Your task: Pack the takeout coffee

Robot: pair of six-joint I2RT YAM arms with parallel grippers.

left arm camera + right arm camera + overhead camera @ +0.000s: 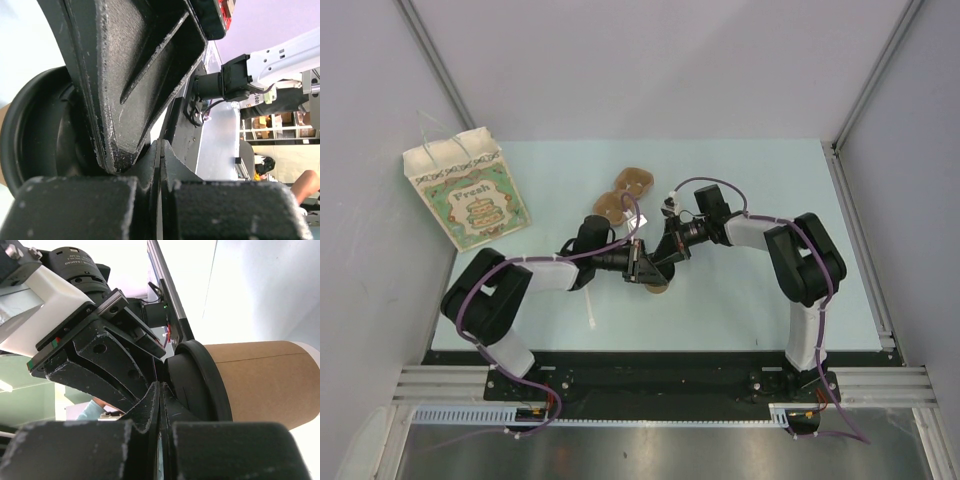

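The takeout coffee is a kraft paper cup (265, 380) with a round black lid (200, 385) pressed onto it. In the top view only a tan sliver of the cup (658, 288) shows beneath the two grippers at mid-table. My left gripper (642, 262) and right gripper (666, 254) meet tip to tip over it. Both are shut with nothing between the jaws. In the left wrist view my left gripper (161, 146) lies beside the lid (30, 135), with the right gripper's finger (130, 75) across it. In the right wrist view my right gripper (159, 387) rests against the lid.
A brown two-hole pulp carrier (624, 194) lies just behind the grippers. A white paper bag with a green "Fresh" print (468, 190) stands at the back left. A white stir stick (592, 315) lies near the left arm. Walls enclose the table on three sides.
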